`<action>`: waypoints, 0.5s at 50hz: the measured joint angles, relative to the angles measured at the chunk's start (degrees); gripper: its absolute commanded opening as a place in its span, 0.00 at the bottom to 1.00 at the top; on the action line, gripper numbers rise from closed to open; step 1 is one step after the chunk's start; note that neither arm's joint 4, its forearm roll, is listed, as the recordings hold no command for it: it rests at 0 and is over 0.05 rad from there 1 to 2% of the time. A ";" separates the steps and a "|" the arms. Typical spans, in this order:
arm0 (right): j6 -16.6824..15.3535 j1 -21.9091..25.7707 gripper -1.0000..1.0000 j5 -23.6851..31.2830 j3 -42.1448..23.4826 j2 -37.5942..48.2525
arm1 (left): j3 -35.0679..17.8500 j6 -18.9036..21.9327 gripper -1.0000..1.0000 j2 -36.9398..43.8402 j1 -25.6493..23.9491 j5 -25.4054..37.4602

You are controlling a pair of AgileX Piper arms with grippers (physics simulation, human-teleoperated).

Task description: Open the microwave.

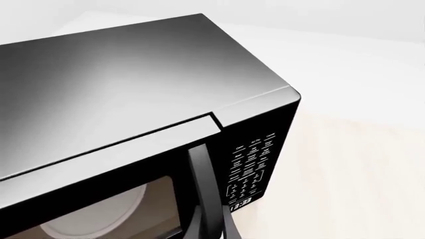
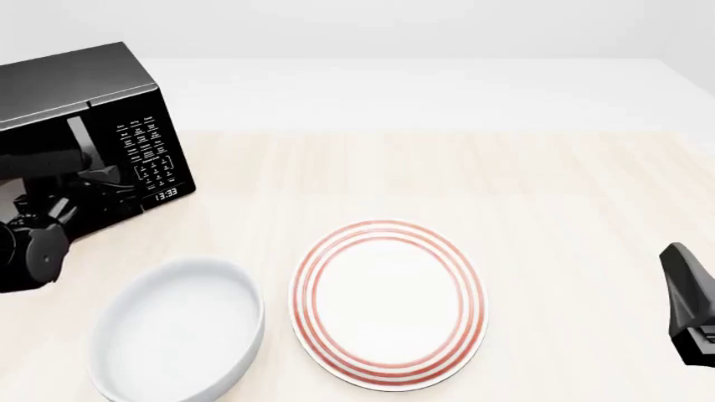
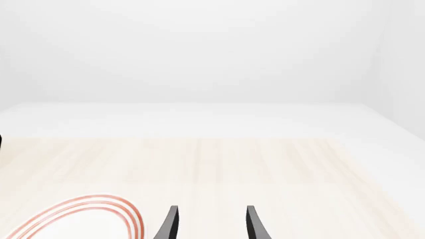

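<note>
In the left wrist view the microwave (image 1: pixel 133 114) fills most of the picture, seen from above its glossy top. The door's upper edge stands slightly out from the keypad panel (image 1: pixel 252 169), with a thin seam between them. The vertical bar handle (image 1: pixel 202 189) runs down beside the panel, and through the dark window the white turntable plate (image 1: pixel 99 214) shows. The clock display (image 1: pixel 241 203) sits at the foot of the panel. A dark fingertip (image 1: pixel 231 228) of the left gripper shows by the handle's lower end; whether the claw pinches the handle cannot be told here.

The front view places the microwave (image 2: pixel 84 126) at the far left of the table (image 2: pixel 503 176), its face turned toward the middle. The left gripper (image 2: pixel 87 177) is up against the door near the handle, its jaws hidden by the arm's own dark body, so their state cannot be told. This view shows a white bowl (image 2: pixel 179 335) near the front edge and a red-ringed plate (image 2: pixel 389 303) just beside it. The right gripper (image 2: pixel 687 310) sits at the right edge, well apart from the microwave.

The right wrist view shows that claw's two fingertips (image 3: pixel 170 224) spread apart over bare wood with nothing between them, the plate's rim at one corner.
</note>
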 measured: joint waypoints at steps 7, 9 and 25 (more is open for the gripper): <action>0.00 0.00 1.00 0.00 0.00 0.00 | 0.61 -0.17 0.00 -0.29 -0.04 -0.39; 0.00 0.00 1.00 0.00 0.00 0.00 | 0.82 -0.23 0.00 -0.42 -0.07 -0.47; 0.01 0.00 1.00 0.00 0.00 0.00 | 2.66 -0.95 0.00 -1.44 -0.39 -1.41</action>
